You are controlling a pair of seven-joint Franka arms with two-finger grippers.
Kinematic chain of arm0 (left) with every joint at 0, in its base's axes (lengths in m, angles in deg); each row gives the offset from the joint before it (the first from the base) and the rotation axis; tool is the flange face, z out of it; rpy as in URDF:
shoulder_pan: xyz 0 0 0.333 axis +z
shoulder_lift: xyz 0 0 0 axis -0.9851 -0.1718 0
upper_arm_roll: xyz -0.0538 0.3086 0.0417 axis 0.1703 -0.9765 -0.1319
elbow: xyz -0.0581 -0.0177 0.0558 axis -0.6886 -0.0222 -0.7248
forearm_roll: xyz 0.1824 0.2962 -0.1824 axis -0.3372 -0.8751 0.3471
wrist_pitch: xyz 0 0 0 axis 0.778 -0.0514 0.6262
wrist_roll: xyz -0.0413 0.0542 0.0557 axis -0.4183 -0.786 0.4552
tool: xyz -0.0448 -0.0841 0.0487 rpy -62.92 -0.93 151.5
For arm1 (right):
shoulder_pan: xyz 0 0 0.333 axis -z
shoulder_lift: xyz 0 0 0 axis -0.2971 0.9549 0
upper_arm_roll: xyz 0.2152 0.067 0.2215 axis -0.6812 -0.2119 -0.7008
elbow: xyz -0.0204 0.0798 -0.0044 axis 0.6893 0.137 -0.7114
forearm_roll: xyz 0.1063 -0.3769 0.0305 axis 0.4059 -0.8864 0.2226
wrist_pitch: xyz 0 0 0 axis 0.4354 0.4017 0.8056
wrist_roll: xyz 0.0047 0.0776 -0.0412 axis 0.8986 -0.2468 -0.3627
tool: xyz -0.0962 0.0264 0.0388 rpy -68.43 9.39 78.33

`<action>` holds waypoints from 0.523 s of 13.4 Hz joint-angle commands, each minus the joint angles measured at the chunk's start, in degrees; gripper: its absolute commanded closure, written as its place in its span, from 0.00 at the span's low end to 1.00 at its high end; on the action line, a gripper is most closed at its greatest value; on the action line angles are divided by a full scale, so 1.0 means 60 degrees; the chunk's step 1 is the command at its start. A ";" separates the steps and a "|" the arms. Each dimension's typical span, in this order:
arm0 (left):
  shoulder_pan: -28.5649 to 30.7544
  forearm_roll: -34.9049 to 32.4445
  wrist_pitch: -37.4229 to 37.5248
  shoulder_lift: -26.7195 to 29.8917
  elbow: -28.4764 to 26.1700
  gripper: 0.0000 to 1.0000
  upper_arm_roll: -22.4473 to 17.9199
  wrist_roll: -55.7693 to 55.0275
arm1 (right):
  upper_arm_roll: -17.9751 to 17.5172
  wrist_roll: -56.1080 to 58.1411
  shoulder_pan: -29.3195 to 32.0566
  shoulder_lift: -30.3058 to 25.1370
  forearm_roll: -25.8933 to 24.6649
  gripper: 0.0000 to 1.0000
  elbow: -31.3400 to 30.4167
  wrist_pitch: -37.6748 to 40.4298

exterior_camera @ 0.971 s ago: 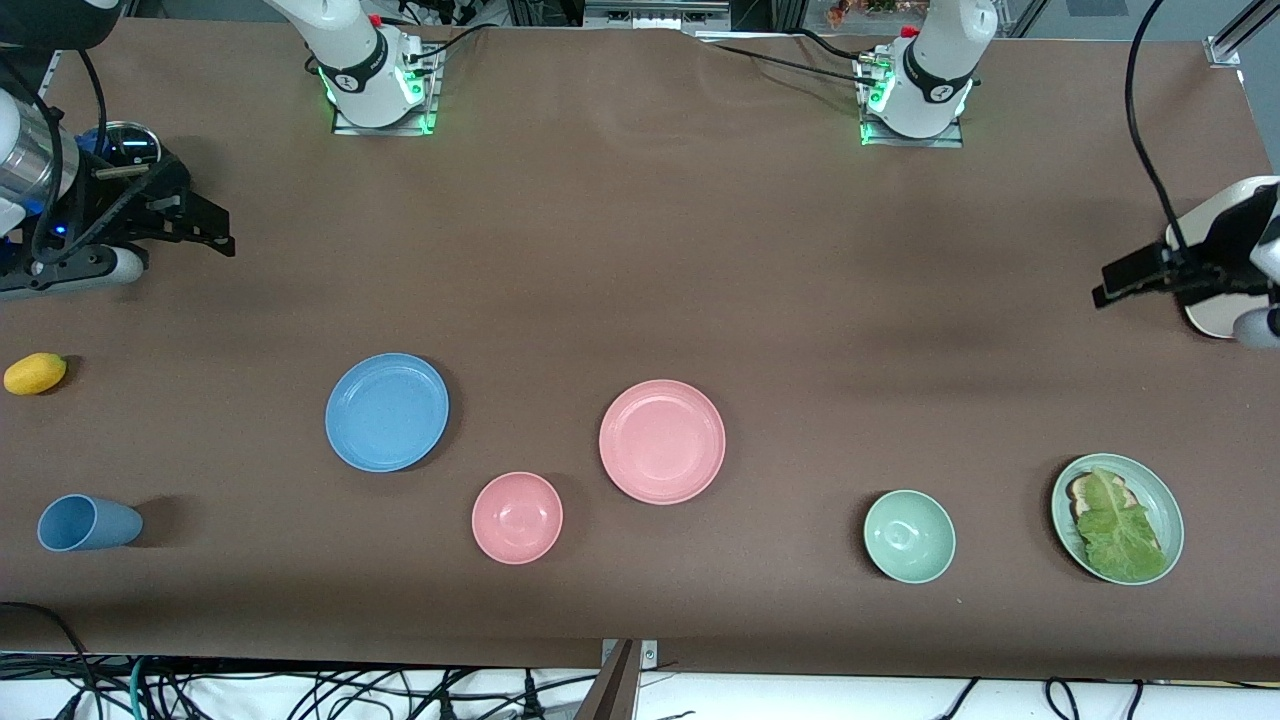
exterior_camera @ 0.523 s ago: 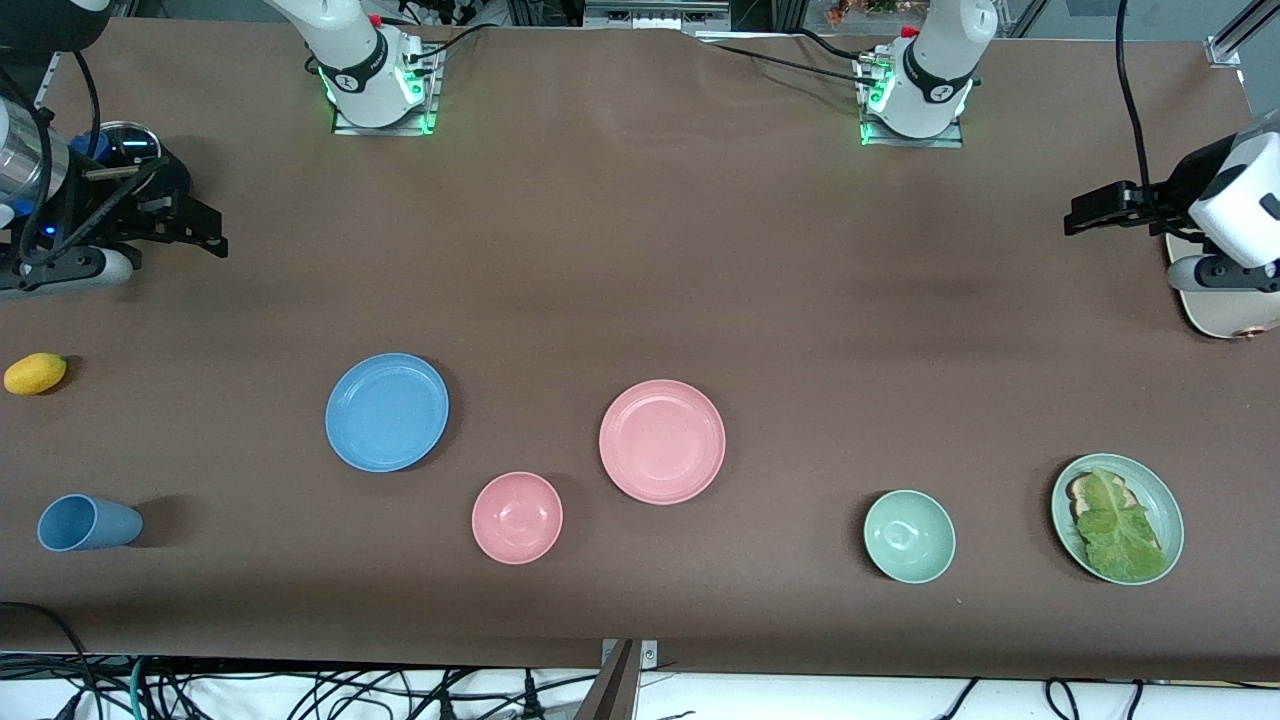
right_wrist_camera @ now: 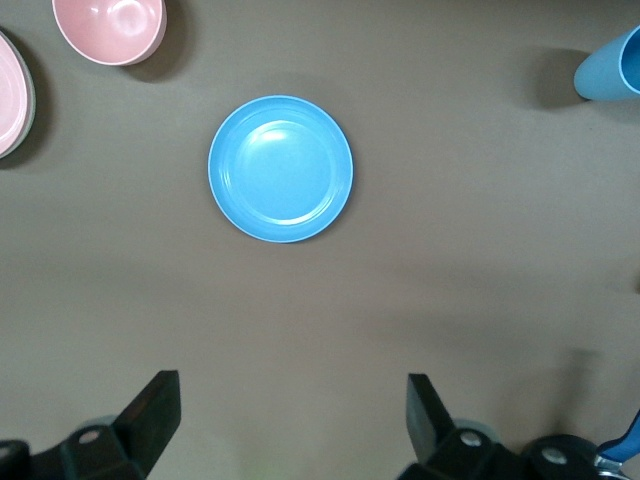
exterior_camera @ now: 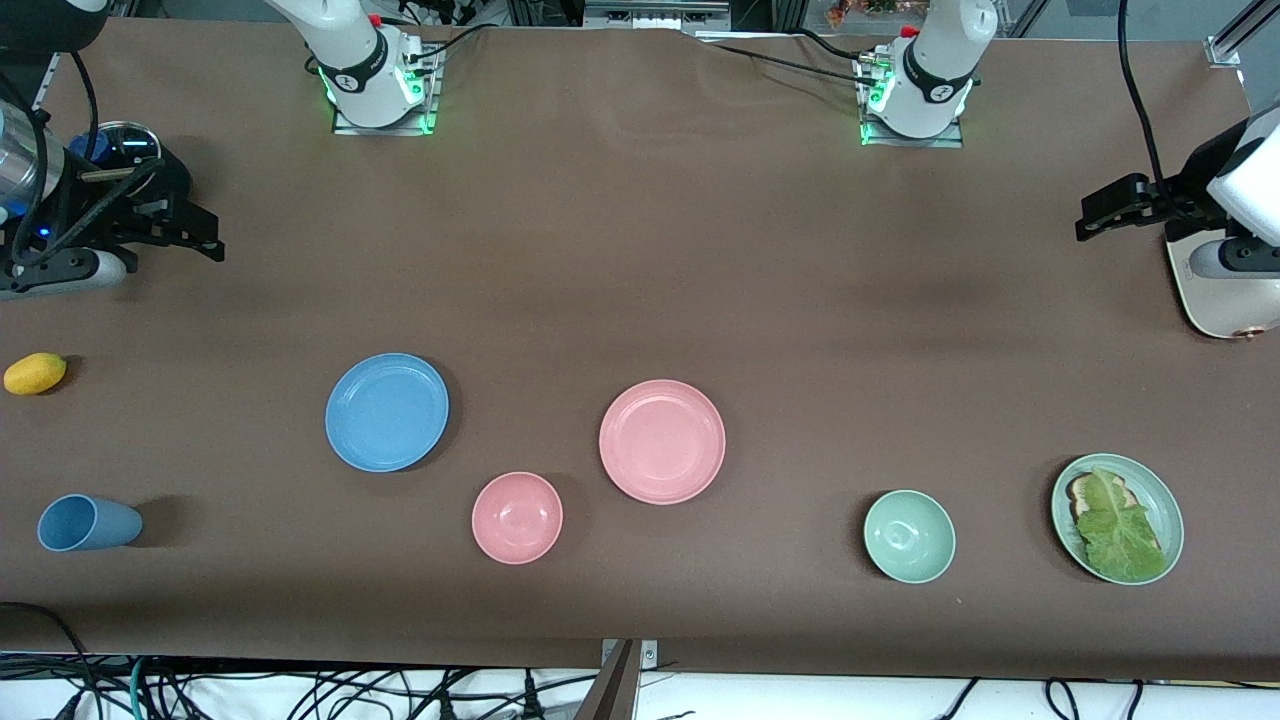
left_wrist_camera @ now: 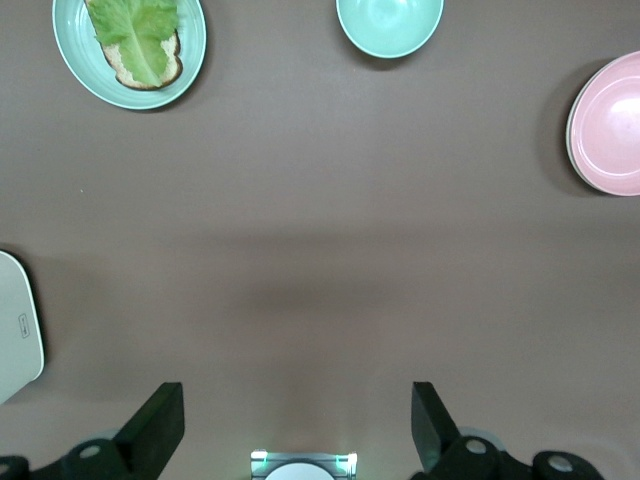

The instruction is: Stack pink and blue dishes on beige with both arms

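Observation:
The sky-blue plate (exterior_camera: 387, 411) lies flat on the brown table, and the right wrist view shows that blue plate (right_wrist_camera: 281, 168) from above. The pale pink plate (exterior_camera: 662, 441) lies beside it, toward the left arm's end; the left wrist view catches part of the pink plate (left_wrist_camera: 610, 125). At the left arm's end a white, round-cornered object is partly cut off by the picture's edge, and the object shows only in part. My left gripper (exterior_camera: 1100, 212) (left_wrist_camera: 290, 430) hangs open and empty beside it. My right gripper (exterior_camera: 205, 235) (right_wrist_camera: 290, 420) hangs open over bare table at the right arm's end.
A pink bowl (exterior_camera: 517, 517), a mint bowl (exterior_camera: 909, 536) and a green plate with bread and lettuce (exterior_camera: 1117, 518) sit nearest the front camera. A blue cup (exterior_camera: 85, 522) lies on its side and a yellow fruit (exterior_camera: 35, 373) rests at the right arm's end.
The left arm's hand has lifted and swung toward the bases, uncovering more of the white object. The right gripper has drawn back slightly toward its end. No dish has moved.

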 commanded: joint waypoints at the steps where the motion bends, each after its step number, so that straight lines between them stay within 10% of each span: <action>1: 0.0061 -0.0207 -0.0635 0.0773 -0.1125 0.00 0.0049 0.0203 | -0.0003 0.0031 0.0113 0.0045 0.0146 0.00 0.0165 -0.0007; 7: 0.0046 -0.0119 -0.0606 0.0686 -0.1126 0.00 0.0094 0.0174 | -0.0061 0.0033 0.0011 0.0805 -0.0279 0.00 0.0327 -0.0021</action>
